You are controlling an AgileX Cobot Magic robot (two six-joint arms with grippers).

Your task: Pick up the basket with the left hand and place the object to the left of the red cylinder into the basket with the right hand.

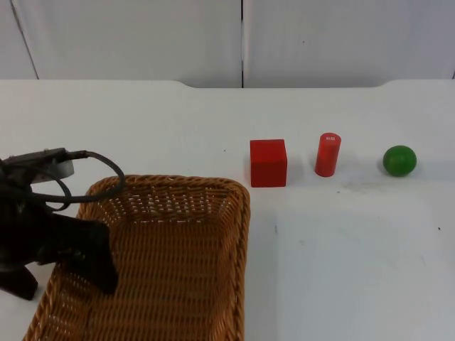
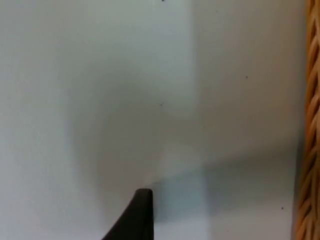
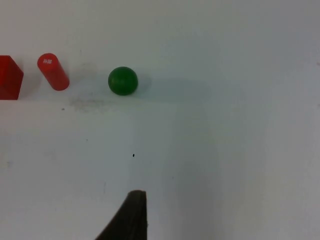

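Basket (image 1: 170, 263), woven wicker, rectangular, sits at the near left of the white table (image 1: 341, 249); its rim strip also appears in the left wrist view (image 2: 311, 125). Left gripper (image 1: 96, 266) reaches over the basket's left rim, one black finger inside the wall; whether it is closed on the rim cannot be told. Left fingertip (image 2: 140, 215) hangs over bare table beside the rim.

Red cube (image 1: 268, 163) stands just beyond the basket's far right corner, apart from it. Red cylinder (image 1: 328, 154) stands upright near the cube's right. Green ball (image 1: 399, 160) lies further right, in the same row.

Right wrist view looks down on cube (image 3: 9, 77), cylinder (image 3: 53, 71) and ball (image 3: 123, 80), with its fingertip (image 3: 131, 215) over bare table, well short of them; opening cannot be judged.
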